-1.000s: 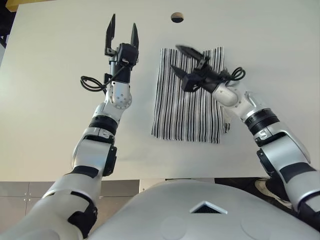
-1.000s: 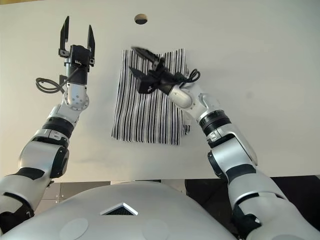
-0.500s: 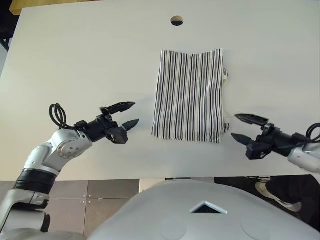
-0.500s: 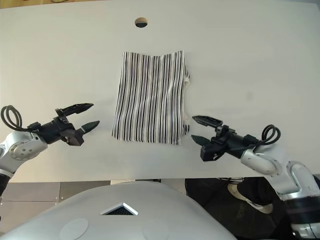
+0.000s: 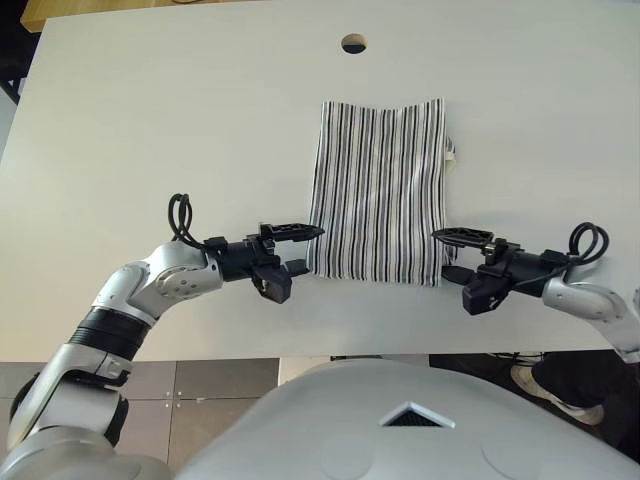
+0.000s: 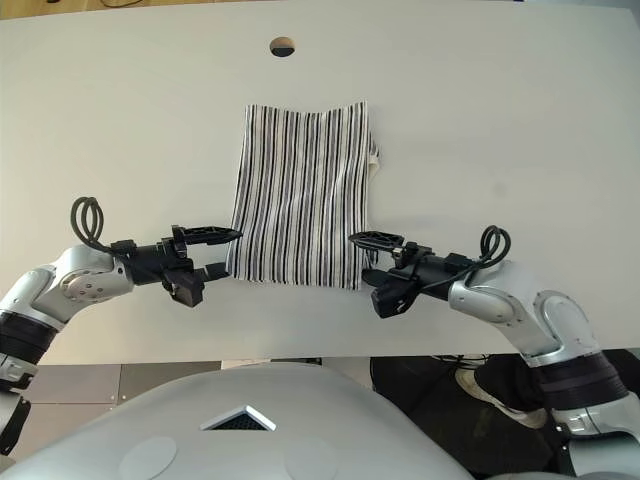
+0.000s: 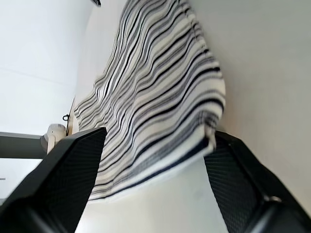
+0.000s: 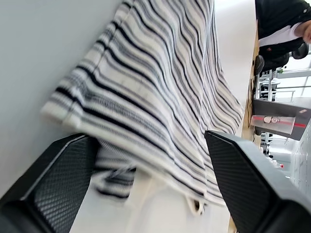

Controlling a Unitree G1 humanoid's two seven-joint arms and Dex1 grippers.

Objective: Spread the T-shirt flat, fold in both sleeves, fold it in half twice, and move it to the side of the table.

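Observation:
The striped T-shirt [image 5: 378,190] lies folded into a rectangle on the white table [image 5: 150,130], a bit right of centre. My left gripper [image 5: 312,248] is open at its near left corner, low over the table, fingers pointing right. My right gripper [image 5: 441,252] is open at the near right corner, fingers pointing left. In the left wrist view the T-shirt's corner [image 7: 160,102] sits between the two black fingers [image 7: 58,179]. In the right wrist view the T-shirt's other corner [image 8: 146,92], with a bunched layer under it, lies between that gripper's fingers [image 8: 243,174].
A round cable hole [image 5: 353,43] sits at the far edge of the table, beyond the T-shirt. The table's near edge [image 5: 330,352] runs just behind both grippers. Bare tabletop stretches to the left and to the right of the T-shirt.
Both arms came back from the far part of the table to its near edge, then swung inward. The open grippers now straddle the T-shirt's near corners. The T-shirt has not moved.

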